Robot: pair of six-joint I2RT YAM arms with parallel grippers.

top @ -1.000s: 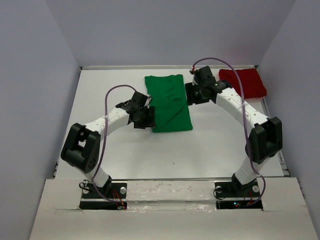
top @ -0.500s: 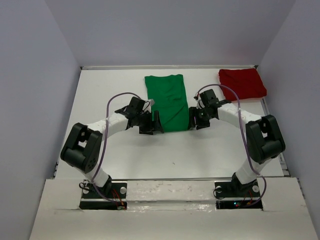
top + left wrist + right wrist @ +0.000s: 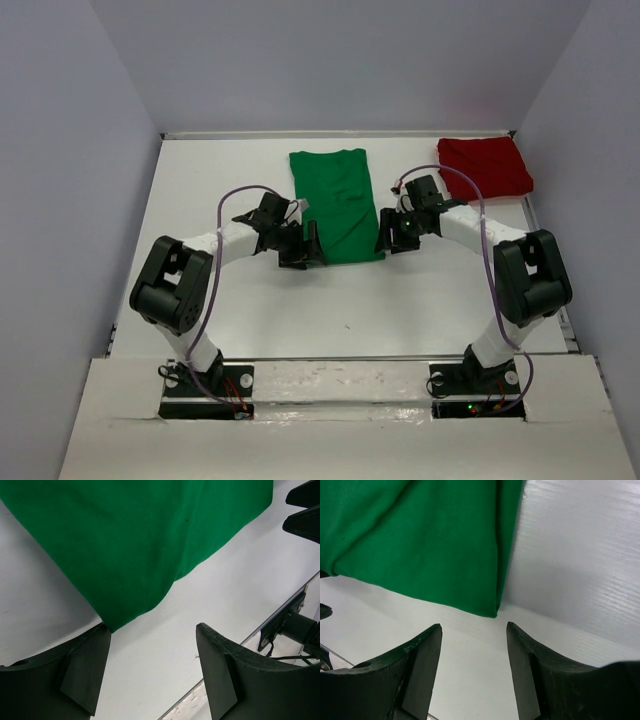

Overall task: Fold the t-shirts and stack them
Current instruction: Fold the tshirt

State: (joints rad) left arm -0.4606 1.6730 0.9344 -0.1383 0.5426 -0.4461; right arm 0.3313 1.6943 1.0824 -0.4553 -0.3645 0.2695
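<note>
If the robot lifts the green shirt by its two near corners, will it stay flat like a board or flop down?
Probably flop: the green shirt shows soft wrinkles and a folded edge, so the middle would likely sag. It looks thin, so it's probably light. Pushed, it would likely bunch up rather than sliding whole.

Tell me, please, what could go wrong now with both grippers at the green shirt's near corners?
The corner of the green shirt lies beside one finger of the left gripper, not centred between the open jaws; closing might miss it.
At the right gripper, the corner shows stacked layers; it might pinch only the top one.
</note>
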